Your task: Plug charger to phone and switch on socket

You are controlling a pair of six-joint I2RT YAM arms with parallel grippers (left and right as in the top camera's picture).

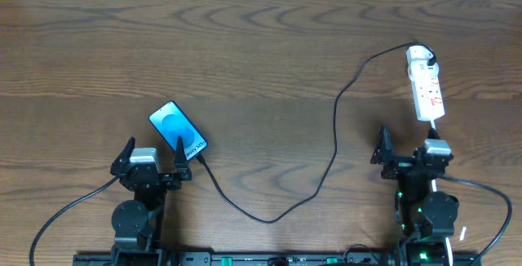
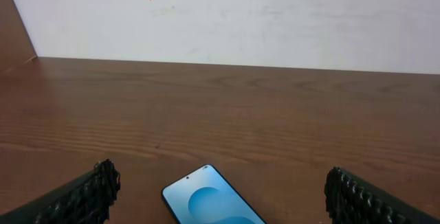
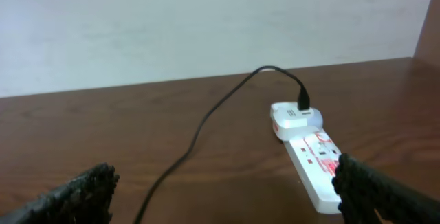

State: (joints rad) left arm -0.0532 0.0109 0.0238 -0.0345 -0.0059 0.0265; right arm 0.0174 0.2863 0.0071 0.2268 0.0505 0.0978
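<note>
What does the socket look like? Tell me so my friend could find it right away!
Start at the brown wooden table and look to its right side, just past the right gripper. There lies the socket, a narrow strip. It is the only white thing with red markings, and a thin black charger cable is plugged in at its far end.

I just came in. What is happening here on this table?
Two robot arms sit at a wooden table, and neither holds anything. The left gripper is open just in front of the phone, whose screen is lit blue. The right gripper is open just in front of the white socket. The charger runs from the socket's far end to the phone's near end; whether its tip is plugged in is unclear.
</note>
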